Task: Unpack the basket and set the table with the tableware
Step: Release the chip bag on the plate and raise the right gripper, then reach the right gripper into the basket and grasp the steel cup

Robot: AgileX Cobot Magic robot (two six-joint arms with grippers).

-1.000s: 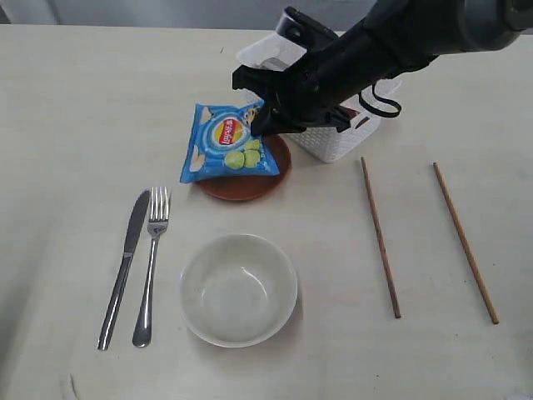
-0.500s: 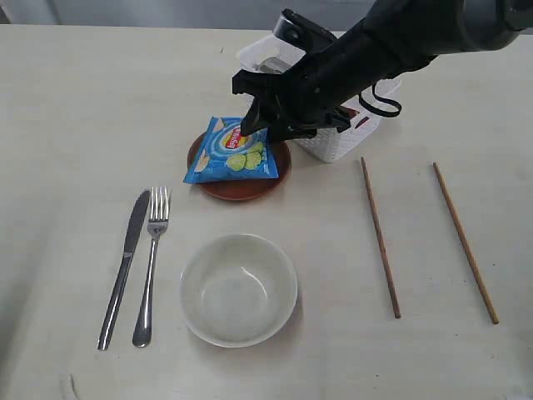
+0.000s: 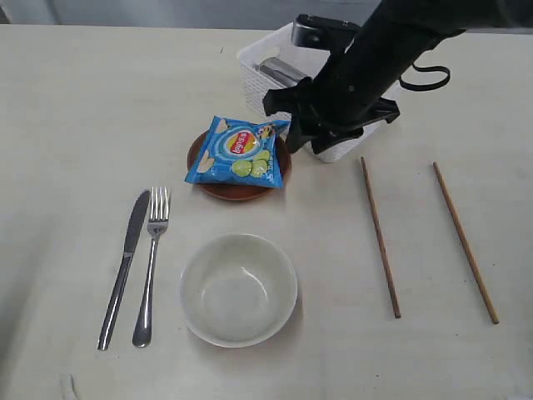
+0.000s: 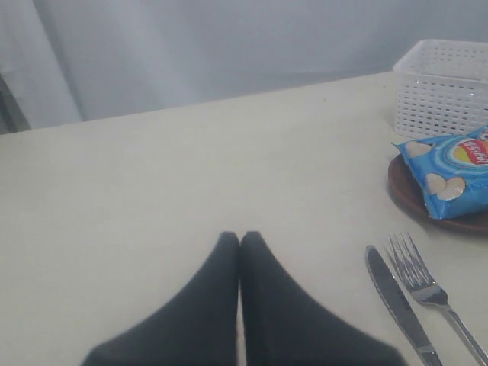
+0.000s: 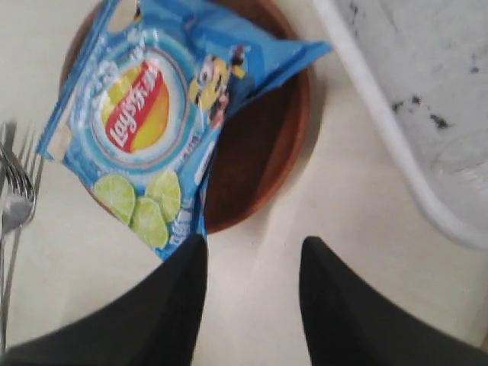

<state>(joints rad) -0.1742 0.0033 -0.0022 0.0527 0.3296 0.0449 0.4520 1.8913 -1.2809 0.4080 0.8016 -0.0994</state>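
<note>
We read the exterior view as a clock face centred on the plate [image 3: 237, 191], with twelve at the far edge. The table [image 3: 75, 100] is a pale cream top with a faint grain. Behind it the left wrist view shows a plain grey wall [image 4: 229, 46].

The right arm [image 3: 375, 58] crosses the basket [image 3: 254, 79] at one o'clock and covers most of its inside and its far wall. In the right wrist view the basket is only a blurred white rim. In the left wrist view the picture's edge cuts off the plate, the knife [image 3: 123, 267] and the fork [image 3: 150, 267].

The basket stands just beside the plate. In its uncovered corner lies a long grey object; we cannot tell what else it holds. The plate carries a blue chip bag [image 3: 239, 152], which overhangs its rim at nine o'clock. The bowl [image 3: 239, 289] at six o'clock shows only its bare white inside. Knife and fork lie side by side at seven o'clock. The inner chopstick [image 3: 381, 237] and the outer chopstick [image 3: 465, 242] lie at four o'clock, well apart from each other.

The right gripper [image 5: 252, 252] hangs over bare table between plate and basket, jaws partly open and holding nothing. The left gripper [image 4: 240, 238] is pressed closed, also holding nothing, well off at nine o'clock.
</note>
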